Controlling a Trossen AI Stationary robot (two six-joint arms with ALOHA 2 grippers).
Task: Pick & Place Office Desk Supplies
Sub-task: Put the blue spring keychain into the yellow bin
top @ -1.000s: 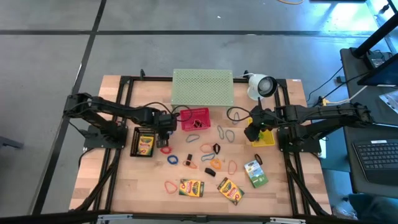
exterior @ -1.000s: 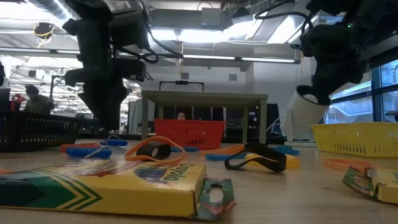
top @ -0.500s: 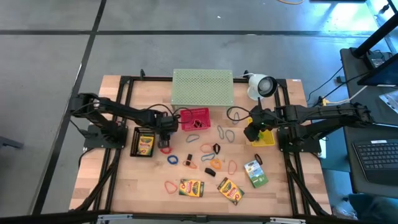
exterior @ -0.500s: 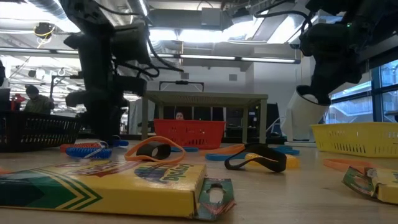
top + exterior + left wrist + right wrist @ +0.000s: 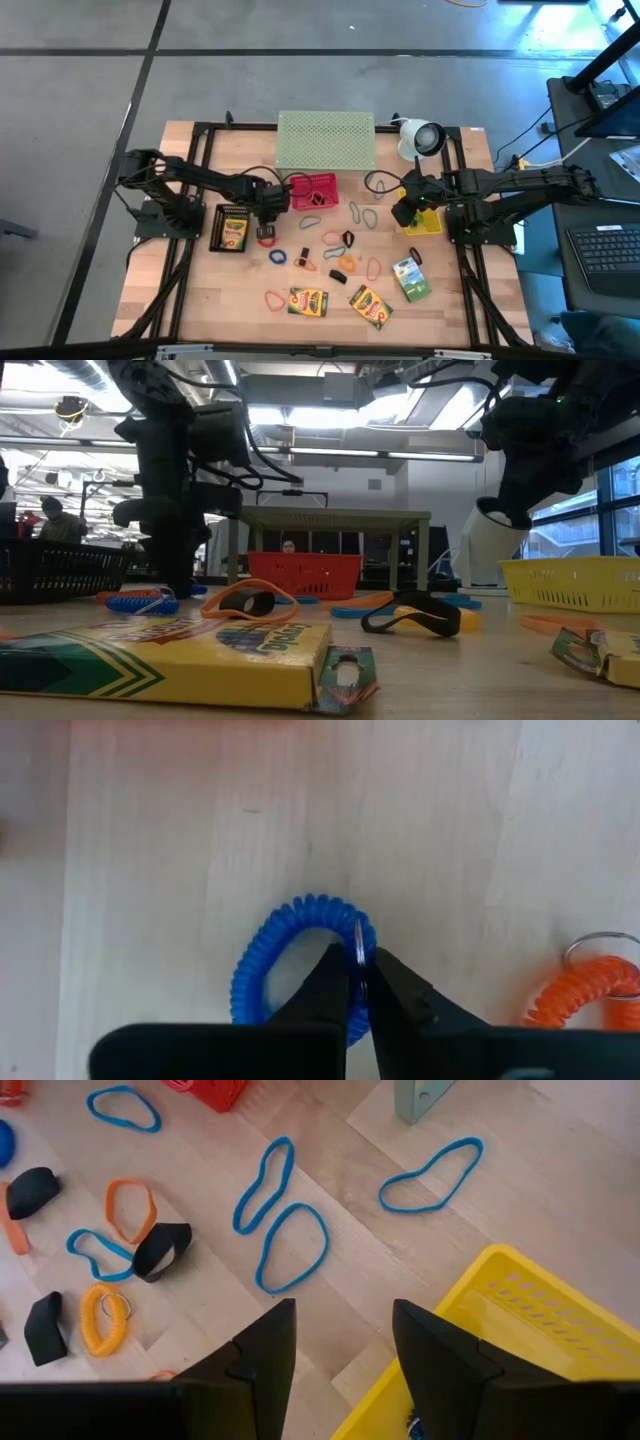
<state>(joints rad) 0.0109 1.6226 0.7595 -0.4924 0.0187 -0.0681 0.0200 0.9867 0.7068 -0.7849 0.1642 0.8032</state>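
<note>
- Two-fingered, clamps shut as the left gripper (image 5: 360, 972) on the rim of a blue spiral coil (image 5: 268, 945), right where its small metal ring (image 5: 358, 942) sits; pinches one side of the loop, likely because the flat-lying coil gives no other edge to take.
- Stands low at the table in the low view, close beside the black basket (image 5: 60, 572), since the coil lies flat on the wood and is not yet lifted.
- Leaves an orange spiral coil (image 5: 590, 992) just beside, untouched and apart from the blue one.
- Hangs as the right gripper (image 5: 340, 1320) with fingers spread and nothing between them, over the corner of the yellow basket (image 5: 520, 1295); probably waits there for its turn.
- Looks past blue rubber bands (image 5: 292, 1245) loose on the wood, near the red basket (image 5: 315, 190).
- Keeps three crayon boxes (image 5: 308, 301) at the near edge, well apart from both grippers; a fourth lies in the black basket.
- Points, as a guess, to the baskets as sorting places, with most supplies yet to be sorted.
</note>
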